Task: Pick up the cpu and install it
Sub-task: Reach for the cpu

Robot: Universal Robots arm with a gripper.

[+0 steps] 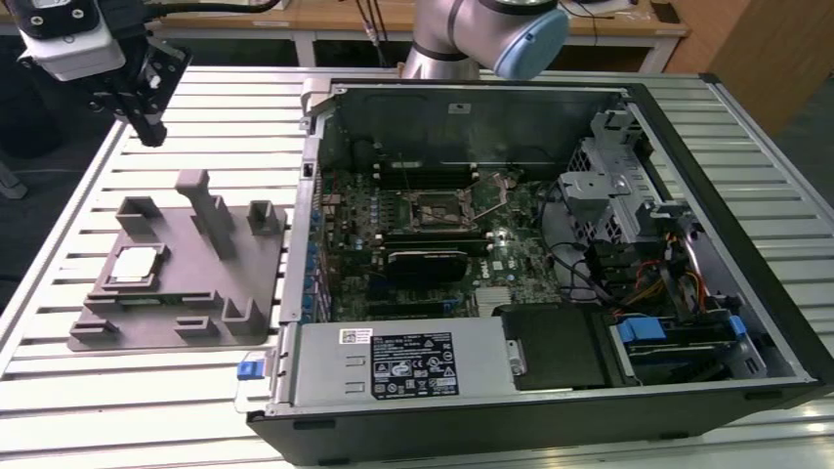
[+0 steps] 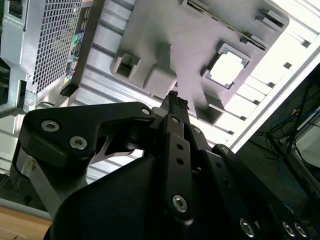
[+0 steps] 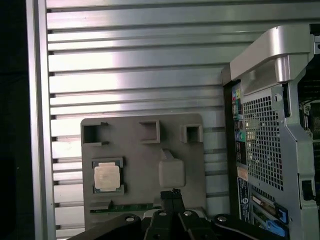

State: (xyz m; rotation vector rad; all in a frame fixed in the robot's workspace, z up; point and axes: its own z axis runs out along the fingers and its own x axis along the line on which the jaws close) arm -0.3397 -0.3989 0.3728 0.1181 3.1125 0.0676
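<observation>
The cpu [image 1: 135, 266] is a small square chip with a silvery top. It lies flat in a recess of the grey plastic tray [image 1: 170, 327], at the exterior view's left. Both wrist views look down on the cpu [image 2: 229, 67] [image 3: 107, 176] in the tray [image 2: 200, 30] [image 3: 130, 132]. My gripper [image 1: 151, 134] hangs in the air well above the table, beyond the tray's far end. Its black fingertips [image 2: 173, 98] [image 3: 172, 192] are pressed together with nothing between them. The square metal-framed socket [image 1: 433, 207] sits on the motherboard inside the open computer case.
The open computer case [image 1: 671, 103] takes up the middle and the exterior view's right, its rear panel [image 3: 265, 125] facing the tray. Upright blocks [image 1: 206, 210] rise from the tray. The slatted metal table [image 1: 222, 127] lies below, its edge at the exterior view's left.
</observation>
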